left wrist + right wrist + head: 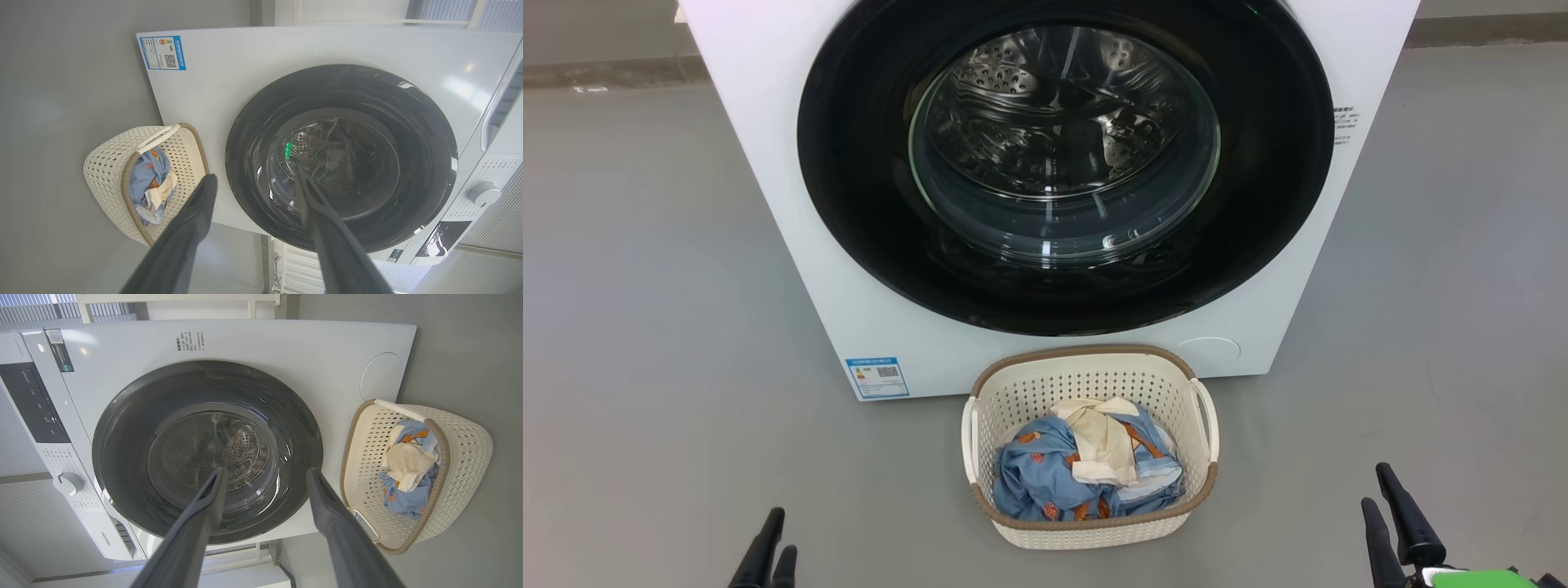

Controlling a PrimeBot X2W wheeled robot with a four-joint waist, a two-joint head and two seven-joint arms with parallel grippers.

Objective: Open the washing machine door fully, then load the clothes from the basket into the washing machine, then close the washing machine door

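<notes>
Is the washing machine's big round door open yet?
No, the washing machine door sits shut flat against the white washing machine, with the drum seen through its glass.

Setting: a laundry corner; whether in a home or a test room, I cannot tell. Evidence: a white front-loading washing machine (768,204) stands directly on a bare grey floor (645,327), close to the floor's far edge, where a skirting strip (605,75) runs. A basket (1086,353) of clothes (1045,474) sits on the floor at the machine's foot. Ribbed pale panels (36,522) flank the machine in my right wrist view.
</notes>
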